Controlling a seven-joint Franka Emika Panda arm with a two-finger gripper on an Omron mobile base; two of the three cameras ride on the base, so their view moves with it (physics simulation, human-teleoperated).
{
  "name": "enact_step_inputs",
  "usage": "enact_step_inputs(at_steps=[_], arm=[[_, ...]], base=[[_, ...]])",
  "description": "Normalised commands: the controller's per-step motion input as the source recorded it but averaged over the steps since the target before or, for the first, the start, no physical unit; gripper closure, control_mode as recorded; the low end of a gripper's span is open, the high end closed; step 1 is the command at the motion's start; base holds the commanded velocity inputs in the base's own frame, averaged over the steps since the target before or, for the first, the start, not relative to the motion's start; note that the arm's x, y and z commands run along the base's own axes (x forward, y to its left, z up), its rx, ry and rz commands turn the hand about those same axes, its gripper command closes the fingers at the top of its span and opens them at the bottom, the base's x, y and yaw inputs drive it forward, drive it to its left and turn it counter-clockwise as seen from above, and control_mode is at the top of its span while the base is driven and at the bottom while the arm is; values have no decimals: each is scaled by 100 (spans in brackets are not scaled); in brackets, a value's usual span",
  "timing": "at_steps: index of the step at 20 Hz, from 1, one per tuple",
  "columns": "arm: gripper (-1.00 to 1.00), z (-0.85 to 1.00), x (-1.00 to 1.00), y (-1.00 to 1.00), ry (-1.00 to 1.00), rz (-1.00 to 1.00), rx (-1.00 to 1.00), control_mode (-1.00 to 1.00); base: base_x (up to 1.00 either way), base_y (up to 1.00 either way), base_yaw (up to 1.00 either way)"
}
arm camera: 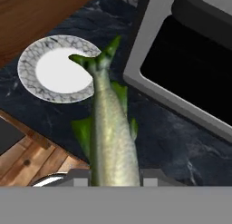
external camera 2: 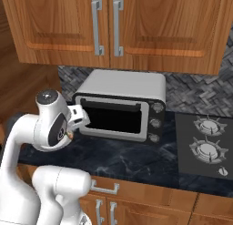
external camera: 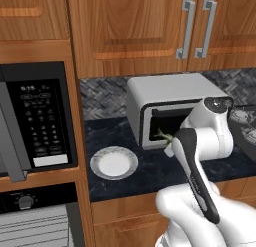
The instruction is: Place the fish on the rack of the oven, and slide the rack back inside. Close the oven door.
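The end effector (arm camera: 113, 180) is clamping the fish (arm camera: 108, 137) above the counter (arm camera: 172, 141), and swinging toward the oven (external camera: 35, 216) is risking it slipping free.

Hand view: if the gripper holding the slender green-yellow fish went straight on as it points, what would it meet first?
The gripper, fish leading, would probably meet the dark marbled counter between the white patterned plate and silver toaster oven; depth unclear.

A white plate (external camera: 114, 162) sits on the dark counter (external camera: 150, 171) beside a silver toaster oven (external camera 2: 123, 105); a black microwave (external camera: 37, 121) is built in left.
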Motion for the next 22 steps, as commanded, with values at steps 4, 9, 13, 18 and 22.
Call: enact_step_inputs(at_steps=[4, 9, 13, 18, 22], arm=[[100, 0, -58, -31, 0, -16, 0, -100], [100, -3, -41, -4, 3, -11, 0, -100], [100, 0, -4, 0, 6, -2, 0, 100], [100, 0, 0, 0, 0, 0, 0, 100], [100, 0, 0, 0, 0, 0, 0, 100]], base=[[0, 0, 0], [0, 0, 0], [-13, 0, 0], [-36, 0, 16], [-47, 17, 41]])
